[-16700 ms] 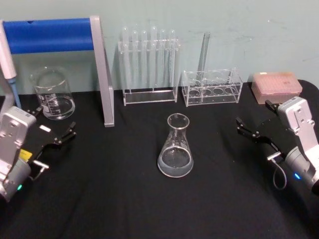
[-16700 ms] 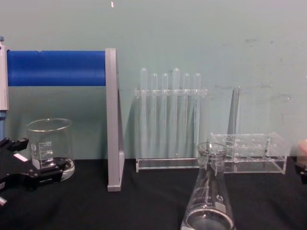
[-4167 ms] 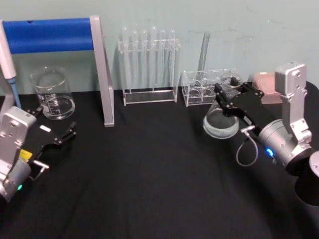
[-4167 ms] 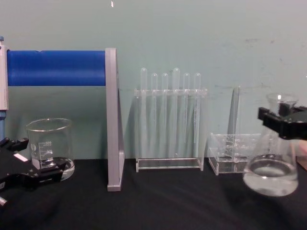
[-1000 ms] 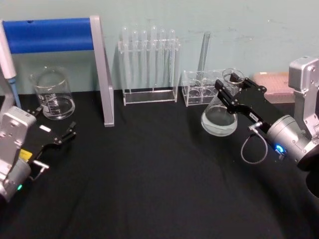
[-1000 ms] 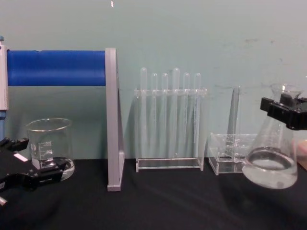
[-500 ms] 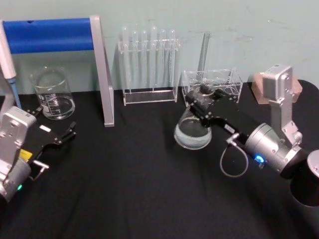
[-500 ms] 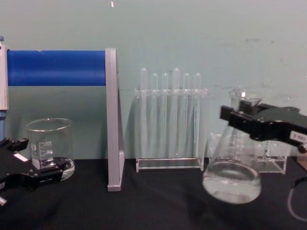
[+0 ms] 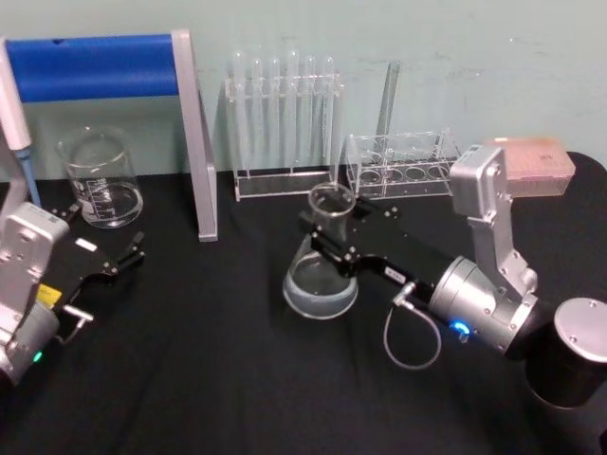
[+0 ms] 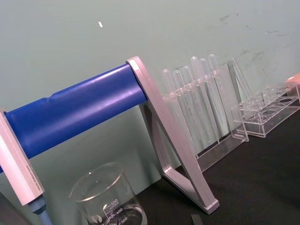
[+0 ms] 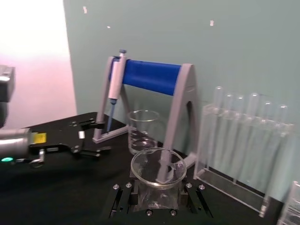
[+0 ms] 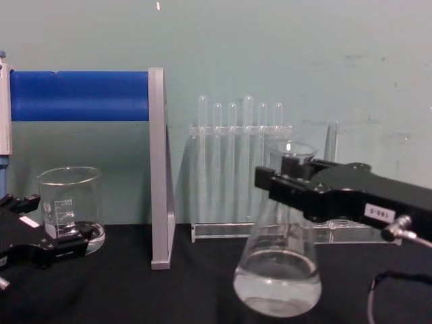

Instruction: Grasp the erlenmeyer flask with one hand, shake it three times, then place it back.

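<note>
Flask point(image 9: 321, 284) neck within right claw point(image 9: 329, 243)

Clear flask point(image 9: 319, 284), black tabletop point(image 9: 228, 389) (blue bar point(image 9: 95, 66))

Flask point(image 9: 321, 284) held at the neck in my R gripper point(image 9: 329, 239), mid-table, in front of tube rack point(image 9: 285, 123). 2nd rack point(image 9: 403, 166) sits behind-right of it, w/ tip box point(image 9: 531, 163) further R. Pipette stand point(image 9: 194, 142) is L of tube rack and beaker point(image 9: 100, 180) far L. My L gripper point(image 9: 102, 237) is just in front of the beaker.
</note>
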`<action>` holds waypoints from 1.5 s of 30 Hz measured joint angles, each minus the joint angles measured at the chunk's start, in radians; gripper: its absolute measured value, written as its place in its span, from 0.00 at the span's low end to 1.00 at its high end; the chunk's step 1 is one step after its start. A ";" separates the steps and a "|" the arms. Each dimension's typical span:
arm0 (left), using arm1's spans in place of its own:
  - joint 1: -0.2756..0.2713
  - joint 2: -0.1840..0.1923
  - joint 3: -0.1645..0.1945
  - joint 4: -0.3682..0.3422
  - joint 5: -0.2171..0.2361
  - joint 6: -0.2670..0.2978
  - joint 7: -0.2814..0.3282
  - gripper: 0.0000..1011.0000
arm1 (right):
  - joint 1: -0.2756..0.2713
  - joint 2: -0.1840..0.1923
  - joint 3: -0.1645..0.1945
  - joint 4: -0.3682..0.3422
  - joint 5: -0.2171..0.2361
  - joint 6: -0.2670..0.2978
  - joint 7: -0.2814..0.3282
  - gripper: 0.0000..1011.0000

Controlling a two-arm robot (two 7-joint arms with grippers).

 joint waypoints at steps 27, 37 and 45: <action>0.000 0.000 0.000 0.000 0.000 0.000 0.000 0.99 | 0.007 0.025 -0.066 -0.003 0.000 -0.002 0.010 0.45; 0.000 0.000 0.000 0.000 0.000 0.000 0.000 0.99 | 0.016 0.015 -0.016 0.031 0.004 -0.005 -0.042 0.45; 0.000 0.000 0.000 0.000 0.000 0.000 0.000 0.99 | 0.026 0.002 0.043 0.069 0.004 -0.005 -0.092 0.45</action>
